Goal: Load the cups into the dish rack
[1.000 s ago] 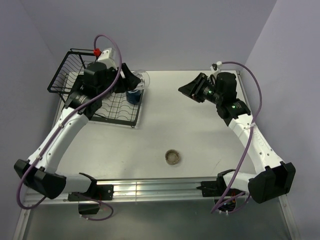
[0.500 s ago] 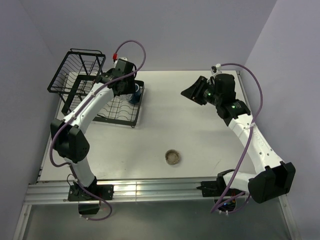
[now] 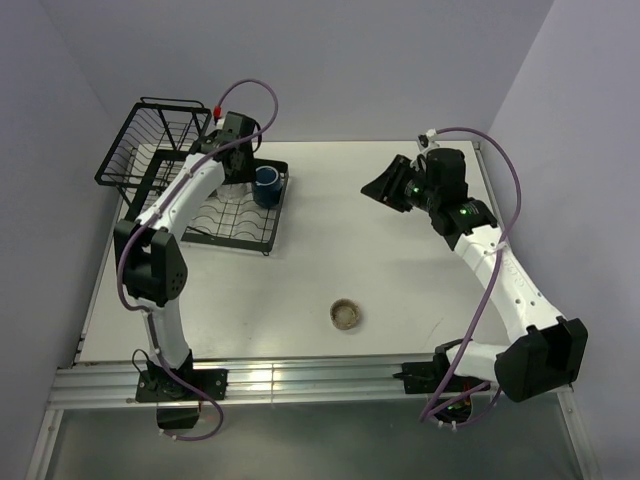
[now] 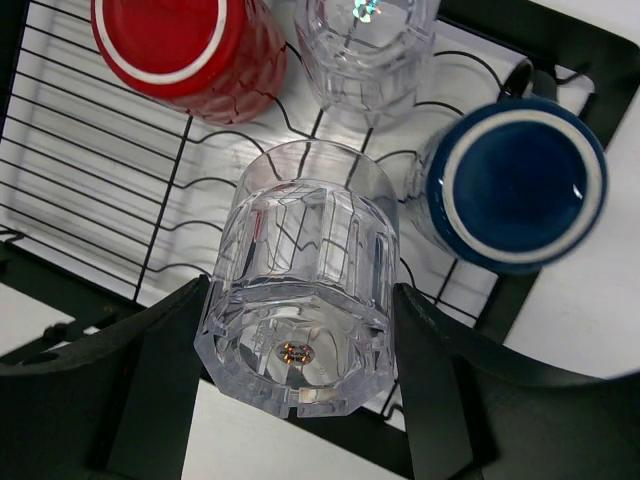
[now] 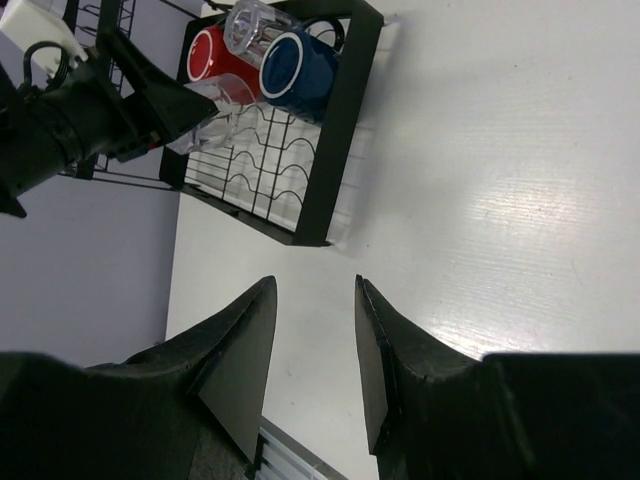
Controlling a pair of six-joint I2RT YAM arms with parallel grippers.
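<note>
My left gripper [image 4: 300,350] is shut on a clear glass tumbler [image 4: 300,300], held base toward the camera, low over the dish rack's flat gridded tray [image 4: 90,170]. On the tray stand a red mug [image 4: 185,45], a second clear tumbler [image 4: 365,45] and a dark blue mug [image 4: 515,185]. In the top view the left gripper [image 3: 238,170] is over the tray [image 3: 240,225], beside the blue mug [image 3: 266,186]. My right gripper [image 5: 315,300] is open and empty above the table, at the right in the top view [image 3: 375,187]. Its view shows the rack [image 5: 340,130] with the mugs.
The rack's raised wire basket [image 3: 150,145] stands at the far left corner. A small round ring-like object [image 3: 346,315] lies on the table near the front middle. An aluminium rail [image 3: 300,378] runs along the near edge. Walls close in the left, back and right.
The left arm has moved down and a little left, lowering the tumbler toward the tray. The right arm has barely moved.
</note>
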